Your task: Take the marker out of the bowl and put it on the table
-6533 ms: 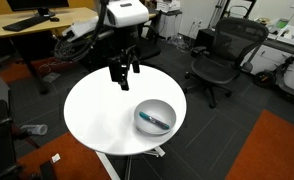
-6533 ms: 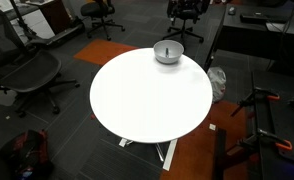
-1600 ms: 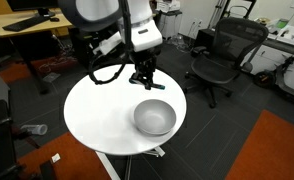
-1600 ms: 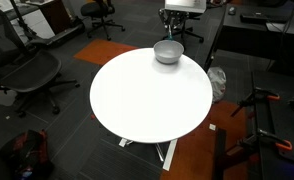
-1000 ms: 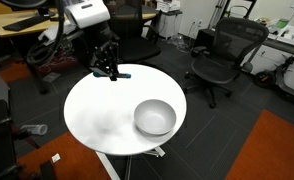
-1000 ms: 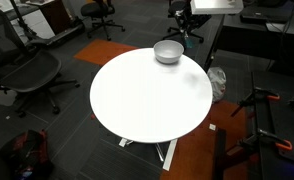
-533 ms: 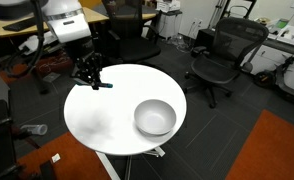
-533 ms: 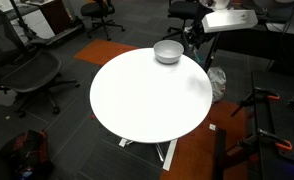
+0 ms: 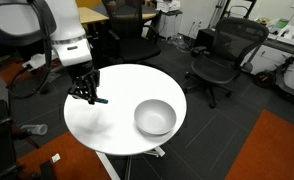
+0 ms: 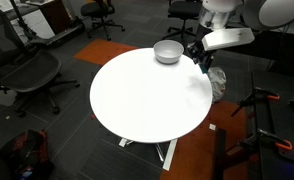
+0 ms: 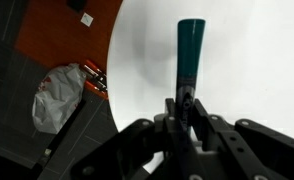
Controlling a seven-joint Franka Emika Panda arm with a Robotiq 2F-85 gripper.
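Teal marker (image 11: 190, 48): clamped by its lower end between the fingers of the pincer (image 11: 187, 104). The teal body juts out past the fingertips over the white surface. It shows as a short stub beside the fingertips in an exterior view (image 9: 100, 100).
Pincer state: closed on the marker. In an exterior view the pincer (image 9: 87, 94) points downward with the marker sticking out sideways from its tip.
Bowl: the pale bowl (image 9: 155, 117) stands well apart from the pincer, on the opposite half of the tabletop (image 9: 112, 135). Its inside looks empty in that view. It also shows in an exterior view (image 10: 168, 51), close to the rim.
Rim: in the wrist view the edge of the tabletop (image 11: 252, 60) curves past just beside the pincer. Beyond the edge are dark floor and a crumpled bag (image 11: 57, 95).
Height: the pincer seems to hang a little above the tabletop. The marker does not touch the surface.
Step in hand: by my reading the lifting-out is done, since the marker is clear of the bowl. What is in hand now is the set-down.
Next move: it calls for lowering until the marker lies flat on the tabletop, then parting the fingers and rising straight off.
Caution: the drop spot is near the rim and a round marker may roll. Releasing low, and somewhat further in from the edge, looks the safer choice.
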